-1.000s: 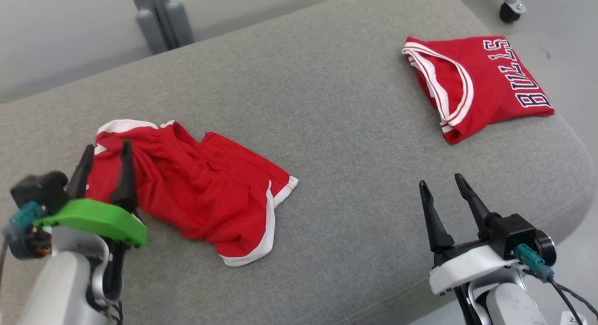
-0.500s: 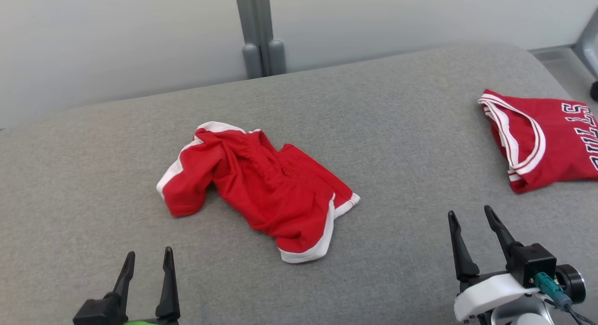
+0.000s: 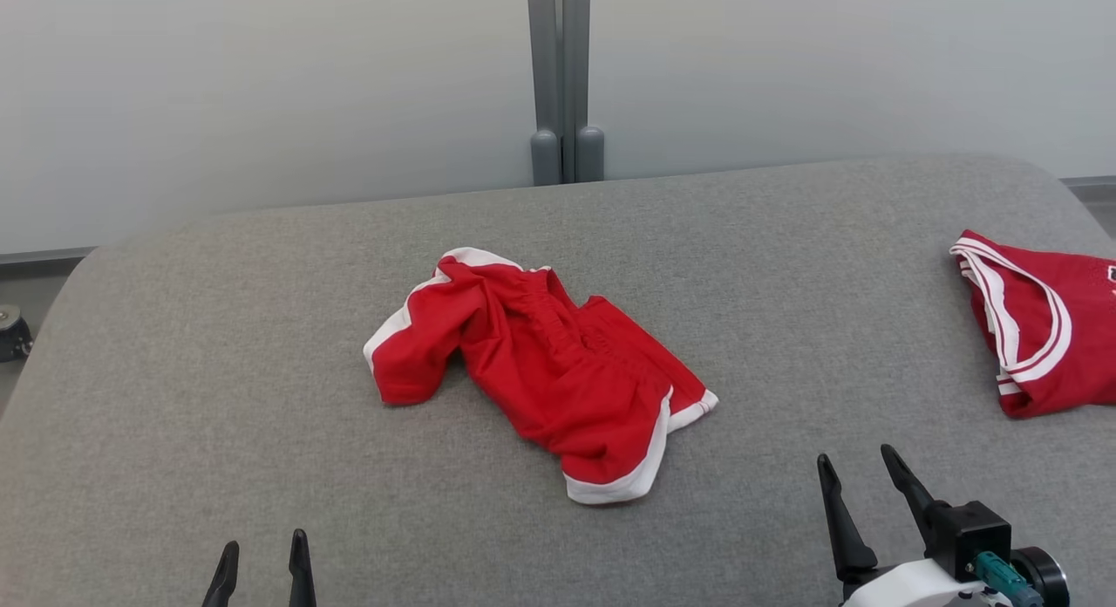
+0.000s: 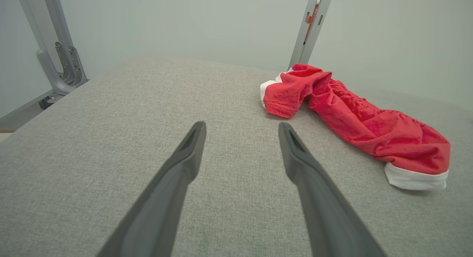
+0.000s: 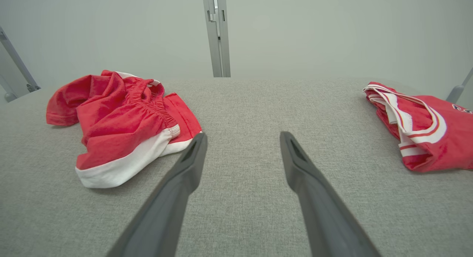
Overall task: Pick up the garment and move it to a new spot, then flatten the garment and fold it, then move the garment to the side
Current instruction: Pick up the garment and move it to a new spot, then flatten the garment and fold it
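The garment [image 3: 549,371], crumpled red shorts with white trim, lies bunched in the middle of the grey padded table [image 3: 218,398]. It appears to the upper right in the left wrist view [image 4: 354,120] and to the left in the right wrist view [image 5: 118,120]. My left gripper [image 3: 261,550] is open at the bottom left, short of the shorts, its fingers [image 4: 184,164] empty above bare fabric. At the bottom right my right gripper [image 3: 859,467] stands open and empty, its fingers [image 5: 303,168] pointing between the two red pieces.
A folded red jersey [image 3: 1037,319] with white-striped edges lies at the table's right end, also visible in the right wrist view [image 5: 425,127]. A grey metal post [image 3: 562,84] rises behind the table before a pale wall. The table's rounded left edge [image 3: 52,302] drops to the floor.
The head camera has swung left and up, so the shorts now sit centred and the jersey at the right edge. My left gripper has drawn back off the shorts toward the near edge.
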You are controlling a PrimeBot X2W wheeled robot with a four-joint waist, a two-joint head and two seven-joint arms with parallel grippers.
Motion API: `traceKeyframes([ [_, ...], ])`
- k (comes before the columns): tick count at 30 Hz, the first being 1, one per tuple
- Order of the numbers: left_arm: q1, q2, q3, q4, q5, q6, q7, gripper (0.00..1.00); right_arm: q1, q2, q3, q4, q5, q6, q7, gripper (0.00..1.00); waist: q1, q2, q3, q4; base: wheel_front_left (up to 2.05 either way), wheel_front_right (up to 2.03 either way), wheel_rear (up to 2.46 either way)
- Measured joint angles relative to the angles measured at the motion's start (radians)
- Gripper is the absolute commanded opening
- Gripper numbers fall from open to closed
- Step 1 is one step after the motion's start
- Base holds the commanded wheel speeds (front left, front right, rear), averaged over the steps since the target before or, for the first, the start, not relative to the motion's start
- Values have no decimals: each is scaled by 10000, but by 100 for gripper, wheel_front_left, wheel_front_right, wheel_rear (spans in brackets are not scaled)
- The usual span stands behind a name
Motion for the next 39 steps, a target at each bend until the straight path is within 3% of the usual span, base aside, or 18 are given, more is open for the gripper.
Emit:
traceKeyframes([
  [11, -47, -150, 339, 167, 284, -318, 2, 100, -80, -4, 92, 109, 19, 0, 0, 100, 0, 0, 94, -262, 0, 0, 0],
  [15, -286, -150, 23, 255, 368, -376, 2, 100, -190, -4, 249, 144, 44, -2, 0, 100, 0, 0, 179, -403, 0, 0, 0],
  [19, -1499, -92, -1064, 610, 596, -420, 63, 100, -556, -2, 654, 155, 56, -2, 0, 100, 0, 0, 305, -695, 0, 0, 0],
  [21, -2318, 119, -1787, 779, 587, -428, 573, 100, -737, 2, 838, 144, 121, 0, 0, 100, 0, 0, 368, -898, 0, 0, 0],
  [31, -7288, 1463, -6021, 1503, -941, -460, 5254, 100, -1208, -10, 1411, -17, 803, -2, 0, 100, 0, 0, 1016, -2229, 0, 0, 0],
  [35, -8574, 1749, -7490, 2180, -1866, -464, 6673, 100, -1326, -13, 1563, -2, 993, -2, 0, 100, 0, 0, 1353, -2768, 0, 0, 0],
  [39, -9257, 2220, -8397, 3223, -2669, -462, 7302, 100, -1457, -13, 1657, -13, 1143, -2, 0, 100, 0, 0, 1677, -3418, 0, 0, 0],
])
